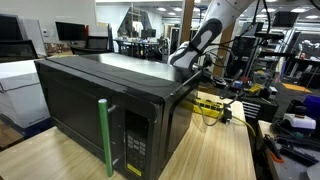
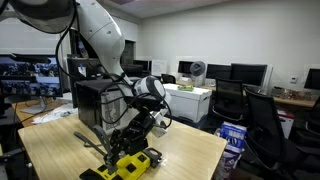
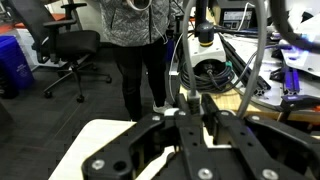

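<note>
Gripper (image 2: 136,132) hangs low in the lower centre of an exterior view, just above the yellow device (image 2: 130,166) and close in front of the microwave (image 1: 100,95). In the wrist view its fingers (image 3: 186,112) stand near together; they are most likely closed on something. It looks like a hold.
</note>
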